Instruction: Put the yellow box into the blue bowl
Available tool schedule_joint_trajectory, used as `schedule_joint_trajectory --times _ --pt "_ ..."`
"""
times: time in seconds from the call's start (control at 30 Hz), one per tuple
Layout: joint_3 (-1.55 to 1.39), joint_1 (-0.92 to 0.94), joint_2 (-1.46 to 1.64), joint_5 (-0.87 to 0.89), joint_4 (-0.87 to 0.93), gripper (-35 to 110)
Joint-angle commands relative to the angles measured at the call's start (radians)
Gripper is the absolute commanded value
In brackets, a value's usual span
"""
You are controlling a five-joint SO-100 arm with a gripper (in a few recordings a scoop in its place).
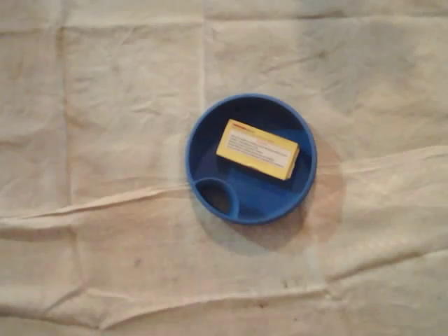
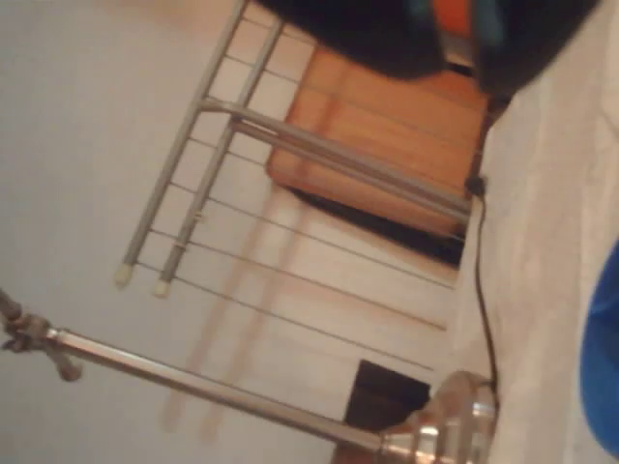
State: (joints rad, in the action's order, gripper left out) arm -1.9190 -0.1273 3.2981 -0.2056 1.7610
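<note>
On the creased pale cloth (image 1: 105, 105) in the overhead view, the blue bowl (image 1: 260, 201) is sitting a little right of the middle, and the yellow box (image 1: 257, 149) is lying flat inside it. The box is resting in the bowl's large compartment, its long sides running from upper left to lower right in the picture, its printed face turned up. The small rounded pocket (image 1: 215, 197) at the bowl's lower left is lying just beside the box, apart from it. A soft shadow is falling on the cloth to the lower right of the bowl.

The wrist view is showing what the overhead camera is not: a room tipped on its side, with a grey metal rack (image 2: 242, 193), a brown wooden panel (image 2: 387, 135) behind it, a shiny metal pole (image 2: 193, 382) ending in a rounded base (image 2: 445, 425), and a thin black cable (image 2: 481, 290) running along the cloth's edge. At the right border a blurred slice of blue (image 2: 604, 367) is peeking in over the cloth; the box is not visible there. A dark, blurred mass (image 2: 387, 34) with an orange patch is crowding the top edge, too close to read. Whether the gripper is spread or pressed together cannot be told
</note>
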Motion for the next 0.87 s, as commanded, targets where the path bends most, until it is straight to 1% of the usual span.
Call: schedule_joint_trajectory --times 0.0,0.83 --pt "0.012 0.012 0.038 0.000 -0.008 0" --pt "0.014 0.012 0.038 0.000 -0.006 0"
